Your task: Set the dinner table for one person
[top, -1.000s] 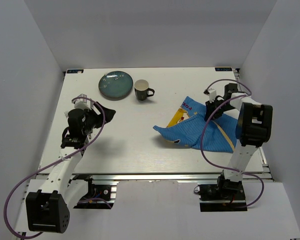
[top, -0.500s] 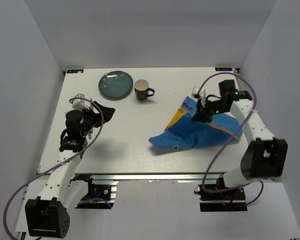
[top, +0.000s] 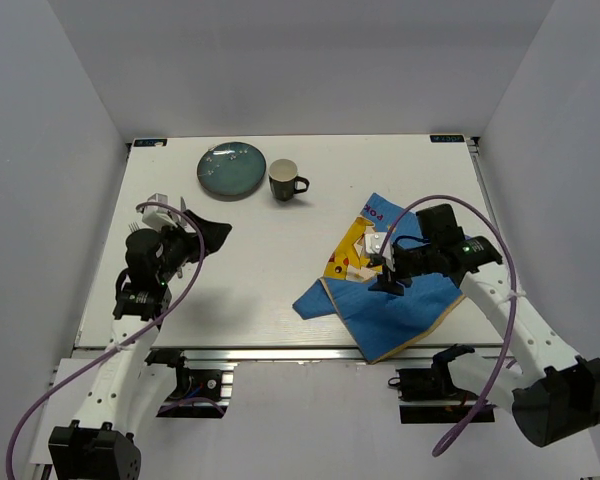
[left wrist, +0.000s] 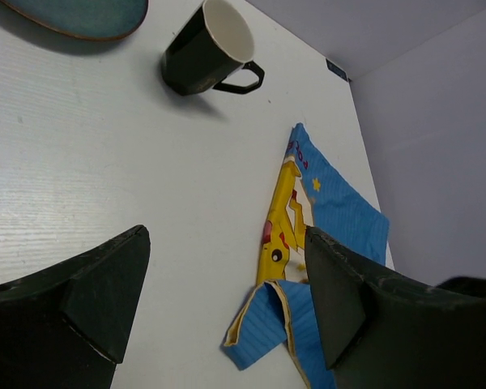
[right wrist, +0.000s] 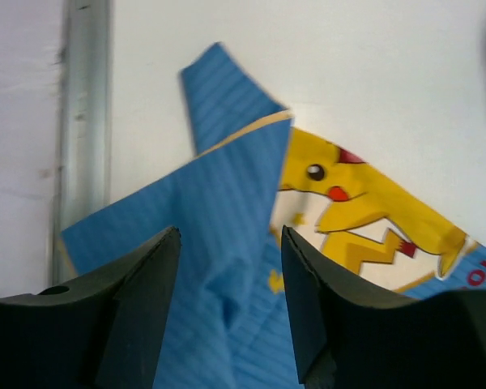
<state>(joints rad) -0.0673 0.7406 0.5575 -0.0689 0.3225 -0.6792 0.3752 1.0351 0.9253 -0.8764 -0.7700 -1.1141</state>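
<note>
Left jaws wide apart, mid-left over worktop. Right jaws apart over crumpled blue placemat, lower right. Plate, mug upper centre.

Dinner table: plate far left; cup beside; placemat near right.

The blue striped placemat has pink letters "POK" by its top corner, next to the yellow cartoon figure. No other words can be read.
</note>
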